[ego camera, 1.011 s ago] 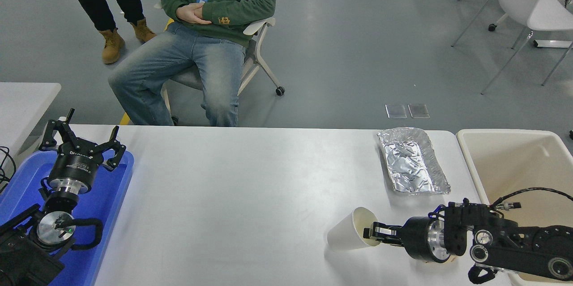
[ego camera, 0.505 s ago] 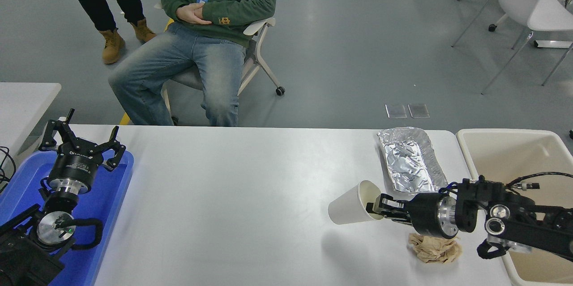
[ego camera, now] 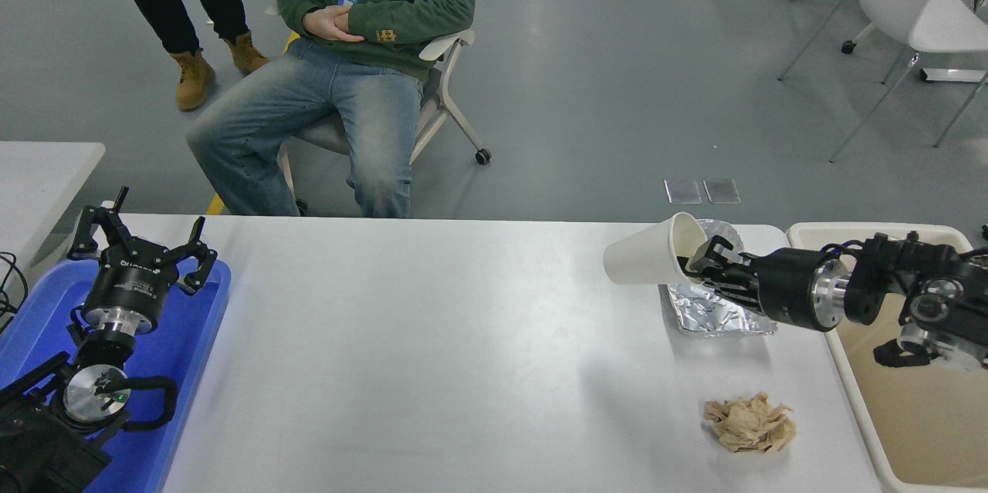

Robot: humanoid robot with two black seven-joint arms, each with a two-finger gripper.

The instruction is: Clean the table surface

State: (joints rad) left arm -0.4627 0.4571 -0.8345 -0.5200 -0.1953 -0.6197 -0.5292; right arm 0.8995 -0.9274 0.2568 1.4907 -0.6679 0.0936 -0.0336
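The table surface fills the lower middle of the frame, and above its right part one white paper cup is held on its side, clamped at the rim by the right gripper. One foil tray (partly hidden behind that gripper) and one crumpled brown napkin are seen at lower right. The left gripper is parked, fingers spread, over one blue tray at lower left, and one beige bin is set at the right edge.

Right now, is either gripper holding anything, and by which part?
The right gripper holds the paper cup by its rim, one finger inside. The left gripper holds nothing.
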